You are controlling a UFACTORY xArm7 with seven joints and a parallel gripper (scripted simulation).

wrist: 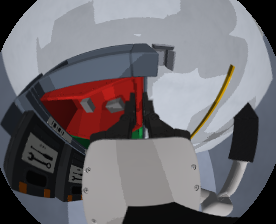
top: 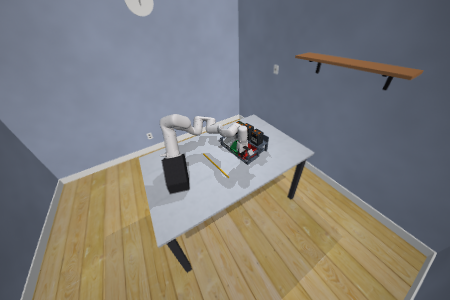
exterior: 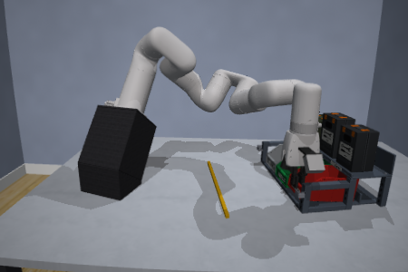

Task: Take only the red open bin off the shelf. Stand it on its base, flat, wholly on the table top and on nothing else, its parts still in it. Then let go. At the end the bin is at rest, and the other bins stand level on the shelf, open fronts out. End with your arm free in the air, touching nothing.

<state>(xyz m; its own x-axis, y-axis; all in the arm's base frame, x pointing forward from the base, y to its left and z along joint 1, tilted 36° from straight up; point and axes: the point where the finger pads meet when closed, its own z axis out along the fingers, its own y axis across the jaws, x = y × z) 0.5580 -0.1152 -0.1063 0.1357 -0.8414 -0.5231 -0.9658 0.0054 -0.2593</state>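
Observation:
The red open bin sits on the lower level of the grey shelf at the table's right; it also shows in the wrist view with small grey parts inside. My gripper reaches straight down into the shelf's front and is shut on the red bin's front wall. A green bin sits beside the red one, partly hidden by the gripper. Two black bins with orange trim stand on the upper level.
A thin yellow stick lies on the table left of the shelf. My black base block stands at the left. A wooden wall shelf hangs far off on the right wall.

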